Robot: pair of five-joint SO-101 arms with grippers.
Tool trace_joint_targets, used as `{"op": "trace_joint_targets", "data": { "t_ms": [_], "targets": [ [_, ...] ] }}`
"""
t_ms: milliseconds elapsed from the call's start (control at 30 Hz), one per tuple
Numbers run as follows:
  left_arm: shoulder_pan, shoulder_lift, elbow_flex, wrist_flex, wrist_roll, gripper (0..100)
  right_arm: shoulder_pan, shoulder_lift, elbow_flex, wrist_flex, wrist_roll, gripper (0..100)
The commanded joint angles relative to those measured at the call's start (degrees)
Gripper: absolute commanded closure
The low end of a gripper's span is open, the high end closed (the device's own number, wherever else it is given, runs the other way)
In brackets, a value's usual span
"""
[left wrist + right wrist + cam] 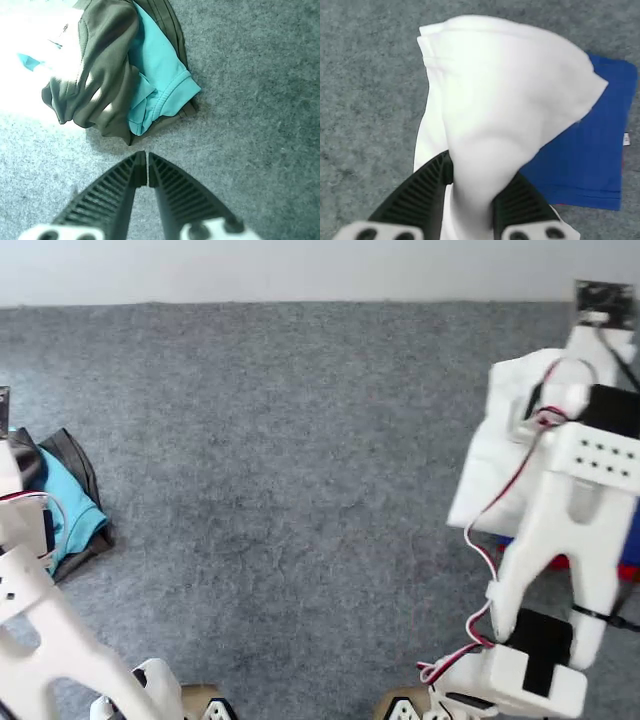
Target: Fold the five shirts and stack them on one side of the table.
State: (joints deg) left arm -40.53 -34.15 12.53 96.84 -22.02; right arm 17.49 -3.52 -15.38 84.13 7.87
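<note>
The right gripper (pixel 476 175) pinches a bunched fold of the white shirt (pixel 505 90), which lies over a folded blue shirt (pixel 592 150) at the table's (pixel 280 460) 3 o'clock edge. The left gripper (pixel 147 161), jaws pressed together on nothing, hangs near the crumpled teal shirt (pixel 160 75) and dark olive shirt (pixel 105 65) at 9 o'clock.

White shirt (pixel 510 90) over blue shirt (pixel 590 150); teal (pixel 160 65), olive (pixel 105 75) crumpled.

A grey, carpet-like table surface (pixel 280 490) stretches back to a plain white wall (pixel 300 270) along its far edge.
</note>
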Motion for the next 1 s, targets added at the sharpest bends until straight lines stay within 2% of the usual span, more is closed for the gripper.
{"op": "trace_joint_targets", "data": {
  "t_ms": [0, 167, 333, 400, 533, 600, 800, 967],
  "targets": [
    [-0.26, -1.23, -0.13, -0.09, 0.0, 98, 4.88, -2.42, -2.37, -3.65, 3.52, 98.9],
    [-0.26, -1.23, -0.13, 0.09, 0.0, 98, 9.98, 5.23, -2.2, -9.19, 7.38, 98.9],
    [-0.26, -1.23, -0.04, 0.18, 0.09, 98, 15.08, 16.84, -2.29, -19.03, 13.63, 96.5],
    [-0.26, -1.23, 0.84, -0.09, 0.09, 98, 16.57, 20.18, -3.16, -20.35, 16.18, 87.1],
    [-0.26, -1.58, 4.62, -0.18, 0.09, 98, 18.59, 21.41, -8.97, -17.19, 13.01, 55.9],
    [-0.26, -1.67, 6.02, -0.18, 0.09, 98, 18.68, 21.41, -14.07, -12.97, 11.08, 50.0],
    [-0.26, -1.67, 6.37, -0.18, -0.09, 98, 16.48, 21.76, -24.62, -1.89, 9.85, 64.1],
    [-0.26, -1.67, 6.37, -0.18, 0.0, 98, 14.55, 23.52, -24.0, 0.13, 10.2, 86.8]
  ]
}}
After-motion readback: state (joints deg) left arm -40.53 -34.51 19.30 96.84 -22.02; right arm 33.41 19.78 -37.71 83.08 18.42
